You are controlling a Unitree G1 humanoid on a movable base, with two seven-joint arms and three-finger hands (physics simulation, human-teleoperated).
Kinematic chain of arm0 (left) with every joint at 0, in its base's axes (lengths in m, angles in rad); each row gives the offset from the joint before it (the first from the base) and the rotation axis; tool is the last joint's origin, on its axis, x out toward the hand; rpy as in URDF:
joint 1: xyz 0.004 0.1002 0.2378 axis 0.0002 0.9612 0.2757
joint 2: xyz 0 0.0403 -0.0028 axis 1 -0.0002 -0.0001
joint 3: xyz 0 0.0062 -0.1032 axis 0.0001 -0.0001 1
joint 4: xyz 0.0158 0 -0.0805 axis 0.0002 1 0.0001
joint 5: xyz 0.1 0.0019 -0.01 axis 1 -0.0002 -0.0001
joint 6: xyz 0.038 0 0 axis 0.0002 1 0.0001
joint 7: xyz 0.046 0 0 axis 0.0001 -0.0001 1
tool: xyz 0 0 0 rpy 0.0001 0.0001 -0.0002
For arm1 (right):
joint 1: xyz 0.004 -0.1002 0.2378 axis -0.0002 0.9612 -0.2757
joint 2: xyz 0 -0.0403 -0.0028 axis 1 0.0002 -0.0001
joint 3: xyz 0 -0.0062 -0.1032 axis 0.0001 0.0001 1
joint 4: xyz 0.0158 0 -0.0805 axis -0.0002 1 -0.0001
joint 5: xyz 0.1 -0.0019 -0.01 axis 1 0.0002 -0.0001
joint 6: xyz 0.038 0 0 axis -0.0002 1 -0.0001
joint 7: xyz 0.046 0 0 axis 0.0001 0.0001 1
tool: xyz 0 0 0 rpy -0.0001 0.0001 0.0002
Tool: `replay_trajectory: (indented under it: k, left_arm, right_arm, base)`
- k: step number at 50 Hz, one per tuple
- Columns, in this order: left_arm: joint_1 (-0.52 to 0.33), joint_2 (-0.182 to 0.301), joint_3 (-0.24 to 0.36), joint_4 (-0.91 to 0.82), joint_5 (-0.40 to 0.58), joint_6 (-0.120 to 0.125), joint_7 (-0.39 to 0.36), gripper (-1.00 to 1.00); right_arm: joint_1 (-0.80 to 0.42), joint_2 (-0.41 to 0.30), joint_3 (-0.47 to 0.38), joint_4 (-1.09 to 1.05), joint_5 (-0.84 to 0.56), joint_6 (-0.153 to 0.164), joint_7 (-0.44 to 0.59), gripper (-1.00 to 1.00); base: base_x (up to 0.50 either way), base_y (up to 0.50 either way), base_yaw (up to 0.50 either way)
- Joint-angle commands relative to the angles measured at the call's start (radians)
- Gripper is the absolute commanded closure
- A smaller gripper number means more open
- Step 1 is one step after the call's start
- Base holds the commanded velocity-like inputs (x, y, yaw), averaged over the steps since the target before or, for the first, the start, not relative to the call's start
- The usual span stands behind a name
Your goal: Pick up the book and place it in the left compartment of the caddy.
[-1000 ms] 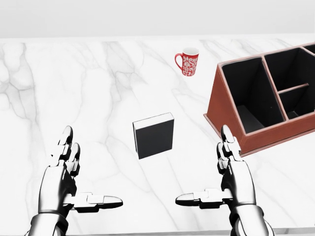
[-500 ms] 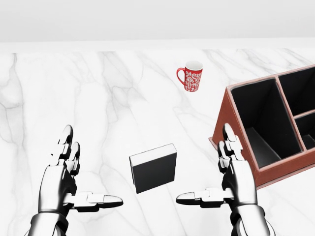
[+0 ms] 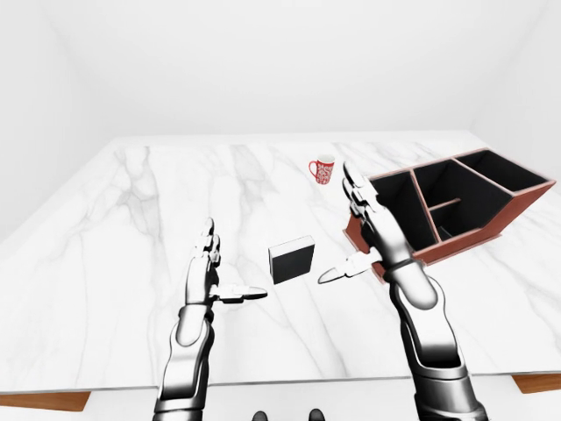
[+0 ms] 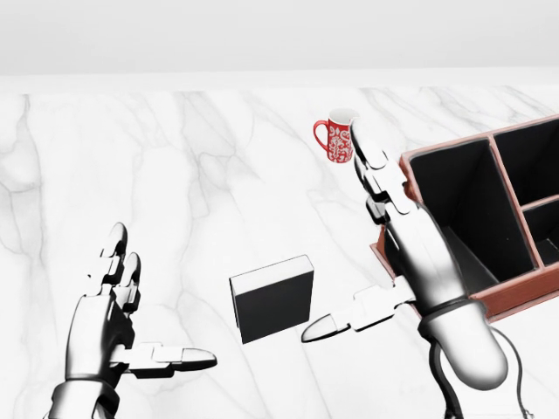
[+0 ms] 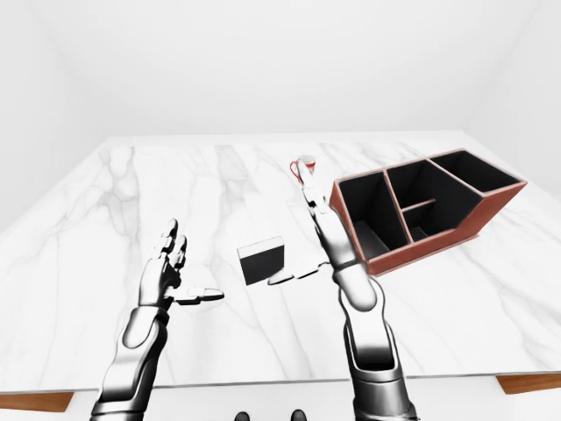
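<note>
The book, black with a white edge, stands upright on the marble table in the lower middle of the head view. The red-brown caddy with black compartments stands at the right, and its left compartment is nearest the book. My right hand is raised and open between book and caddy. Its fingers point up past the caddy's left wall, and its thumb tip hovers just right of the book's lower corner. Left of the book and apart from it, my left hand is open.
A red and white patterned mug stands above the book, close to my right fingertips in the head view. The table's near edge runs below my forearms in the left-eye view. White walls surround the table.
A second ago the view shifted, sliding book and caddy down and right. Since then my right hand has lifted and reached up the view beside the caddy. My left hand barely moved.
</note>
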Motion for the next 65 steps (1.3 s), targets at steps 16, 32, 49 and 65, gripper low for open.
replay_trajectory:
  k: [16,32,49,65]
  left_arm:
    - [0.012,-0.001,0.007,-0.026,-0.026,-0.01,-0.009,-1.0]
    - [0.019,-0.002,0.005,-0.04,-0.032,-0.007,-0.012,-1.0]
    - [0.027,-0.003,0.003,-0.065,-0.041,0.007,-0.018,-1.0]
    - [0.029,-0.003,0.005,-0.072,-0.047,0.008,-0.022,-1.0]
  right_arm:
    - [-0.552,0.035,0.149,0.438,-0.872,0.0,0.442,-1.0]
    - [-0.754,0.131,0.128,0.931,-1.023,0.0,0.442,-1.0]
    - [-0.889,0.182,0.138,1.408,-0.968,0.0,0.207,-1.0]
    - [-0.905,0.189,0.153,1.565,-0.967,0.0,0.103,-1.0]
  base:
    - [0.0,0.0,0.0]
    - [0.0,0.0,0.0]
    - [0.0,0.0,0.0]
    - [0.0,0.0,0.0]
